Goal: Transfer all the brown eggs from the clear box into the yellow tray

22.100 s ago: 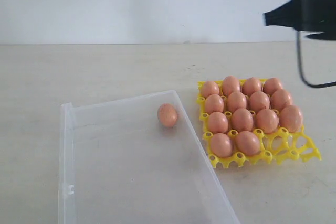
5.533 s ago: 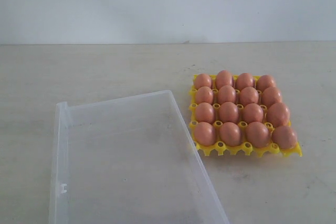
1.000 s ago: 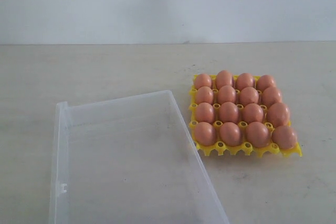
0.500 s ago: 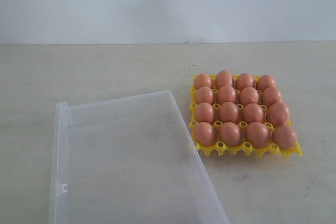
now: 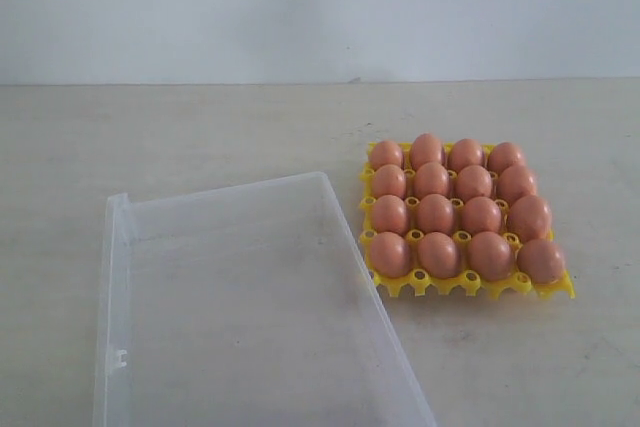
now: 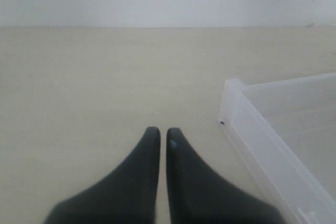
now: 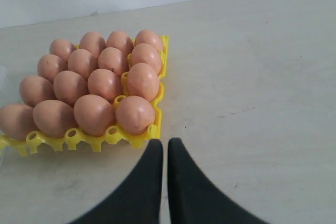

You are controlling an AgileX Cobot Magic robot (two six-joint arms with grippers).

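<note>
The yellow tray (image 5: 392,285) stands right of centre on the table with several brown eggs (image 5: 436,214) filling its cups. The clear box (image 5: 115,277) lies at the front left and holds no egg. Neither gripper shows in the exterior view. In the left wrist view my left gripper (image 6: 163,131) is shut on nothing, above bare table beside a corner of the clear box (image 6: 233,103). In the right wrist view my right gripper (image 7: 165,142) is shut on nothing, just off a corner of the yellow tray (image 7: 139,139), near the brown eggs (image 7: 135,114).
A pale wall (image 5: 300,7) runs along the far edge of the light table (image 5: 220,132). The box's small latch tab (image 5: 119,358) sits on its left wall.
</note>
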